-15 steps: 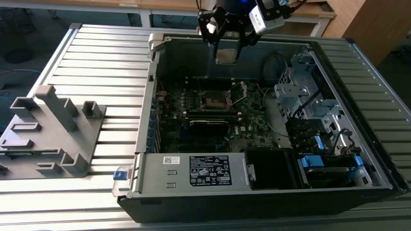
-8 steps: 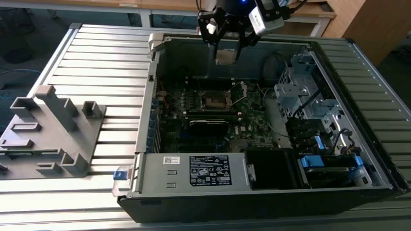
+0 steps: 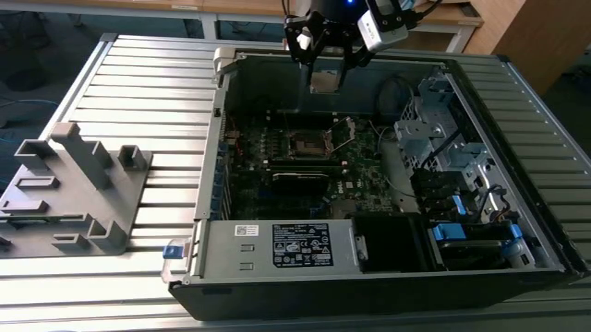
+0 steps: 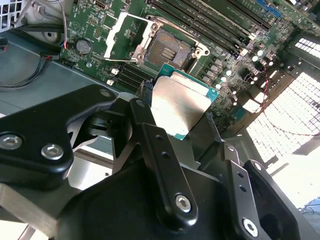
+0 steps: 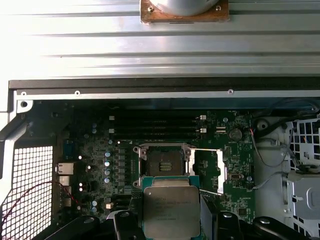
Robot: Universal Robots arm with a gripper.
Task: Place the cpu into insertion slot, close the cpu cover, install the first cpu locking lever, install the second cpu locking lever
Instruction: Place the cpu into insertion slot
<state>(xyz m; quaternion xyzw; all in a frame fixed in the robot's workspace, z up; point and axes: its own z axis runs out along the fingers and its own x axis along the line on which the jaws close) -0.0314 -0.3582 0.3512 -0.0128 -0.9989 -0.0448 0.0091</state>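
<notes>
**CPU held aloft over the uncovered socket**

The cpu [image 3: 323, 83] is gripped by two opposite edges between the black fingers [image 4: 150, 135] of the gripper [image 3: 325, 81], which is closed on it. It is carried well above the insertion slot [image 3: 309, 144] and does not touch it. In the exterior view the chip is seen against the far inner wall of the computer case [image 3: 214, 145]. In both wrist views its dull metal top is turned towards the cameras.

The insertion slot is left uncovered, and its dark contact field is exposed in both wrist views. The cpu cover [image 5: 222, 170] is swung back on its hinge and rests beside the slot rather than over it. Thin wire-like pieces are seen along the slot's edges. These are possibly the locking levers, though that cannot be settled here.

In the first wrist view, the strip of motherboard [image 5: 95, 165] just beside the slot's nearer edge is hidden by the held cpu and the fingers.

Long memory slots [image 5: 155, 127] are laid just beside the slot on the side away from the cpu. A coin battery [image 5: 235, 133] is set near the slot, just past the opened cover. Loose cables [image 4: 30, 75] and a drive cage [image 3: 434, 131] are found farther off on that same cover side. A labelled power supply [image 3: 277, 245] is mounted well apart from the slot, at the opposite case wall. Outside the case, well apart from the slot, a grey fixture [image 3: 74, 187] is set on the slatted table [image 3: 138, 90].
</notes>
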